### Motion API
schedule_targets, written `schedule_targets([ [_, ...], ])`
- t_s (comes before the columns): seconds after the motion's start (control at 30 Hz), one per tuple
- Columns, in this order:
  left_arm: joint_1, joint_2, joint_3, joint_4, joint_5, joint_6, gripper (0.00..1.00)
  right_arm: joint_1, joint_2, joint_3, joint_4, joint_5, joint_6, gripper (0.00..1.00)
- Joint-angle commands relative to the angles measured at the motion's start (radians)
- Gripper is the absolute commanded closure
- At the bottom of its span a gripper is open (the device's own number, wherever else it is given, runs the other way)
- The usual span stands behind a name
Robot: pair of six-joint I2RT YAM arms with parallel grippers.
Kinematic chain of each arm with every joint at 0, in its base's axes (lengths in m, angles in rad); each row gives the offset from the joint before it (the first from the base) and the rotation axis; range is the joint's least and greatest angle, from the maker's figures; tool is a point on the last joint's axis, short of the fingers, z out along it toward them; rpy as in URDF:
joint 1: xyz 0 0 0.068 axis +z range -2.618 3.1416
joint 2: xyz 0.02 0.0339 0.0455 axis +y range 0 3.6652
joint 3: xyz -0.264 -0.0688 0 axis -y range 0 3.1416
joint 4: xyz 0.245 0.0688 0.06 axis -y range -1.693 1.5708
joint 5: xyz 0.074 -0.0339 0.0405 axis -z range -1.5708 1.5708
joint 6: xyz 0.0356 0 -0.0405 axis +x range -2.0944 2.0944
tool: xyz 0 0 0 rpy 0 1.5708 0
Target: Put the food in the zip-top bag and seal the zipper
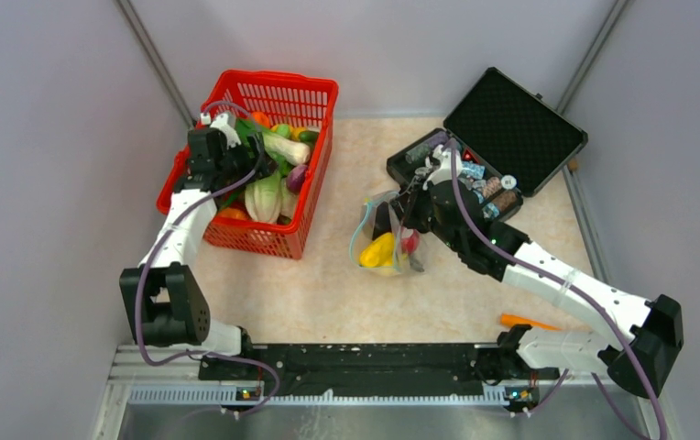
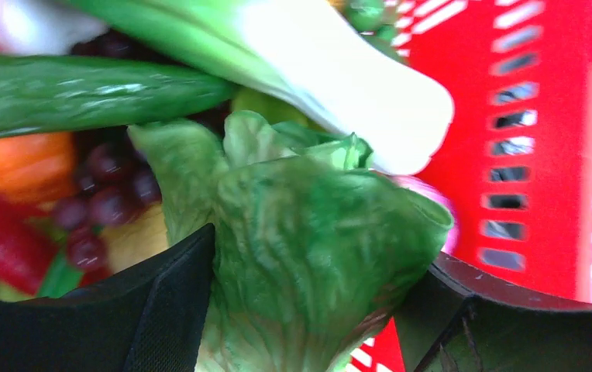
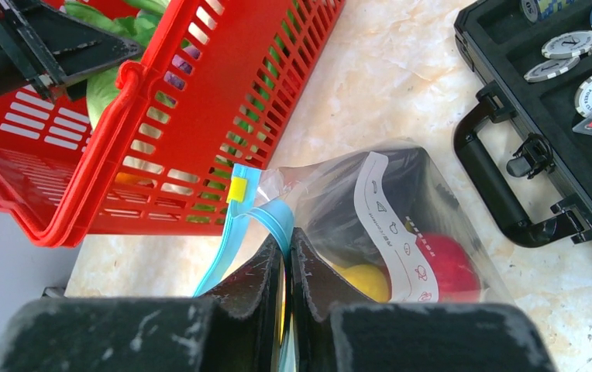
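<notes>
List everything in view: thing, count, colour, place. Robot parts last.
basket: one, red mesh, far left of table
food in basket: a heap; leafy green, dark green cucumber, purple grapes, orange and red pieces
zip-top bag: one, clear, white label, table centre
zipper: one, light blue, bag mouth
food in bag: yellow piece, red round one, a dark piece
case: one, black, open, far right
chips: several, silvery, in case
stick: one, orange, near right arm base
left gripper: over basket, jaws astride leafy green, grip unclear
right gripper: shut on zip-top bag at its zipper
</notes>
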Motion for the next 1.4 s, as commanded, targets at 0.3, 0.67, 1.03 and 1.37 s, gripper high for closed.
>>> schedule_targets([
  [0.3, -0.128, 0.071, 0.208, -0.214, 0.404, 0.227, 0.23, -0.011, -0.045, 0.005, 0.049, 0.011, -0.007, 0.94],
  [0.67, -0.122, -0.122, 0.259, -0.294, 0.04, 0.302, 0.06, -0.017, -0.042, 0.003, 0.058, -0.002, -0.006, 0.93],
  [1.03, -0.01, 0.008, 0.36, -0.214, -0.067, 0.557, 0.01, -0.025, -0.063, 0.004, 0.043, -0.006, -0.02, 0.93],
  [1.37, 0.145, 0.239, 0.66, -0.339, 0.091, 0.664, 0.05, -0.035, -0.079, -0.014, 0.051, -0.007, -0.019, 0.93],
])
